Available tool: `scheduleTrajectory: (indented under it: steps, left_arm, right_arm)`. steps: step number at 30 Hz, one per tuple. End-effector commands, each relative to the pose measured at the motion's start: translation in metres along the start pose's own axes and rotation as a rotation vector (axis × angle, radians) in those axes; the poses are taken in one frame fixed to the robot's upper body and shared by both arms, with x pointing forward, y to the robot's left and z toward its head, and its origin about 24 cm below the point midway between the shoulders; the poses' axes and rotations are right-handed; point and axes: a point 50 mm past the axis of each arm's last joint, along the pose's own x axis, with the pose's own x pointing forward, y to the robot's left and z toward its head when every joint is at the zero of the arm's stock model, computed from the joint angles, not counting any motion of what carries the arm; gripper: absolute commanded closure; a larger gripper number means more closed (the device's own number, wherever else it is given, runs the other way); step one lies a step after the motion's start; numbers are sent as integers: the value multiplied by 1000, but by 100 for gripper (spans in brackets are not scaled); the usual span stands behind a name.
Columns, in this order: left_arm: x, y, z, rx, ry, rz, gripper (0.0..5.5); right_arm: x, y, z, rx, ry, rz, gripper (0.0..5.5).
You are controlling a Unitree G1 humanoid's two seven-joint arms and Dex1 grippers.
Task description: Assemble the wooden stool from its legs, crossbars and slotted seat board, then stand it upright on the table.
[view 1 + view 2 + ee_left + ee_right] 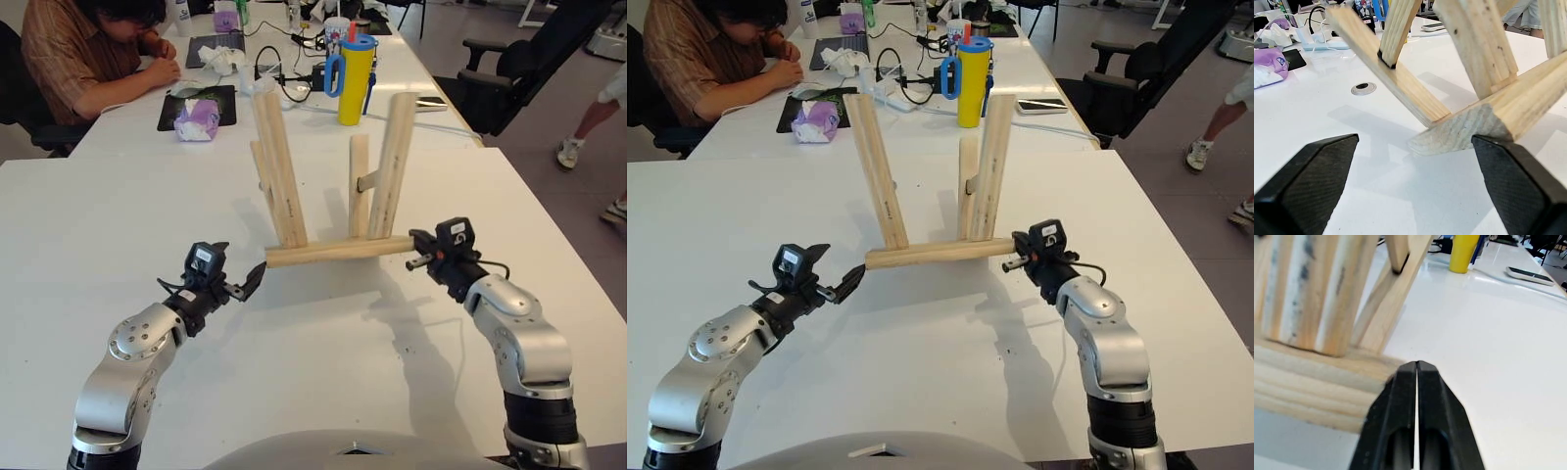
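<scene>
White surface (118, 225) carries the stool (284, 176) near its middle, seat board (338, 252) down and legs (392, 162) up. Left wrist view: left fingers (1308, 181) spread apart around the board's end, seemingly ready to grip. Right wrist view: right fingers (1400, 411) pressed together against the other end, probably bracing it.

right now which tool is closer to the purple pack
Left. The left tool is at the end of the seat board nearest the purple pack; the right tool is at the other end.

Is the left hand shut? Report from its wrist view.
No, the left hand has its two black fingers wide apart, flanking the end of the pale wooden seat board.
</scene>
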Motion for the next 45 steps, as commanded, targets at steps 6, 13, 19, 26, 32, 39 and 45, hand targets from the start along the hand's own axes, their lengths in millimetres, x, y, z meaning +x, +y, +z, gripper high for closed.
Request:
scheduleTrajectory:
  steps: [6,13,19,26,32,39,45]
  left_arm:
    - [12,-29,24,-28,-130,-253,120]
    - [10,-2,-7,34,0,-100,120]
    - [9,-22,-5,-18,-68,-186,120]
    - [15,-58,-5,57,-98,-421,120]
    - [48,-79,-11,73,-83,-422,120]
    - [71,-95,-17,32,-55,-356,137]
    - [77,-91,-14,-9,-71,-224,219]
  right_arm:
    - [16,44,21,153,-88,255,547]
    - [14,35,30,211,-235,200,547]
    - [3,9,68,209,-497,35,547]
    - [23,-44,27,187,-299,-306,547]
    - [42,-50,12,178,-266,-330,547]
    - [58,-42,27,113,-327,-285,550]
    - [63,-37,33,61,-359,-280,550]
